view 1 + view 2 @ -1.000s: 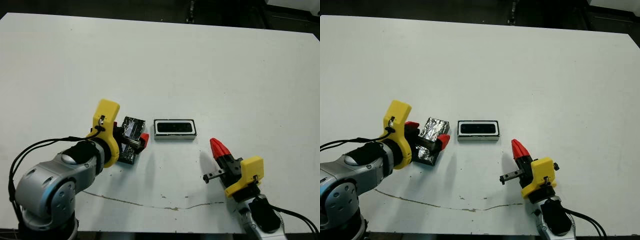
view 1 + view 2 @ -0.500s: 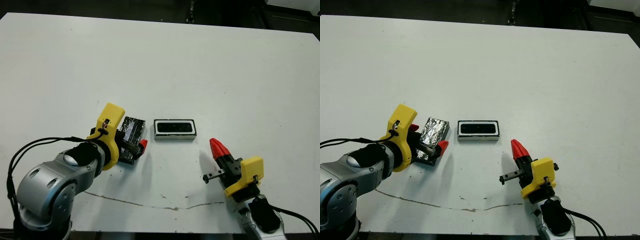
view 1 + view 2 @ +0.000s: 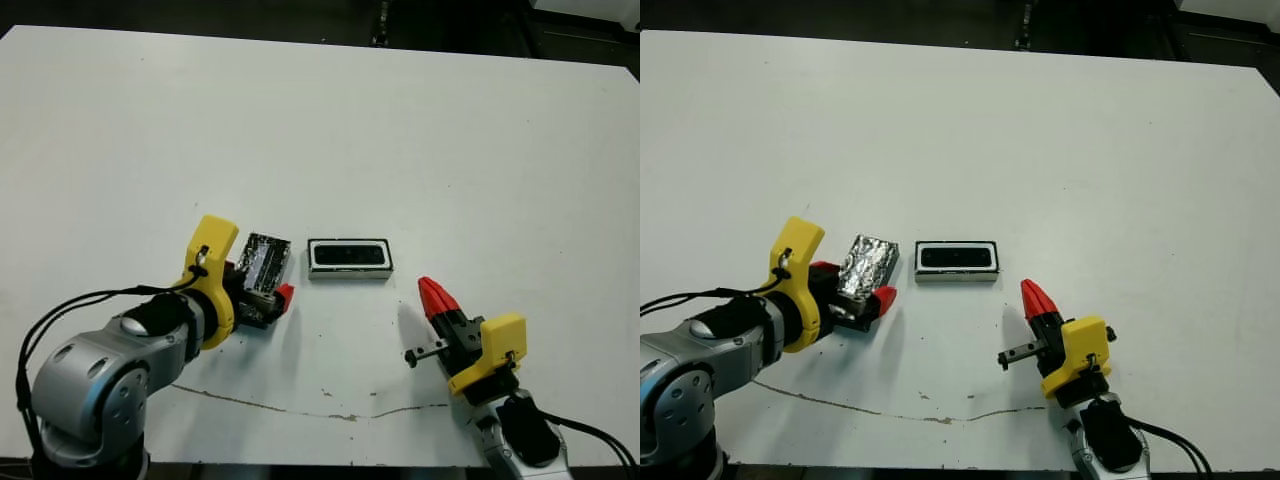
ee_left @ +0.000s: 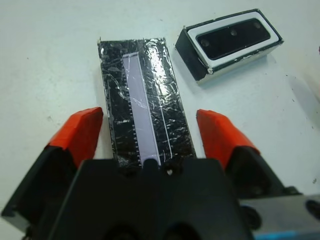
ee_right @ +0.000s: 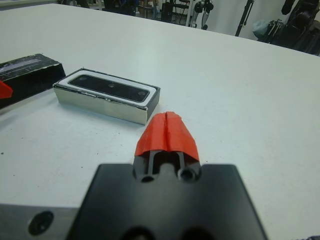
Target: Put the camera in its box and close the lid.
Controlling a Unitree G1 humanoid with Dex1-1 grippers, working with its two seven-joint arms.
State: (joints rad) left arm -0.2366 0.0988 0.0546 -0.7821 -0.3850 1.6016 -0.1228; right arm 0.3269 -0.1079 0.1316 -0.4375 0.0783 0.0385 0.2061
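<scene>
- Left gripper has pulled back slightly; the lid lies between its wide-spread fingers, untouched.
- Right gripper is pinched together, near the box.

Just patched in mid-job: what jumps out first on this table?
The left end effector, fingers open, straddles the glossy black lid with its pale stripe, at the table's near left. Just right of it sits the box, the black camera already lying inside it, uncovered. The right end effector is shut and empty, nearer the front edge.
</scene>
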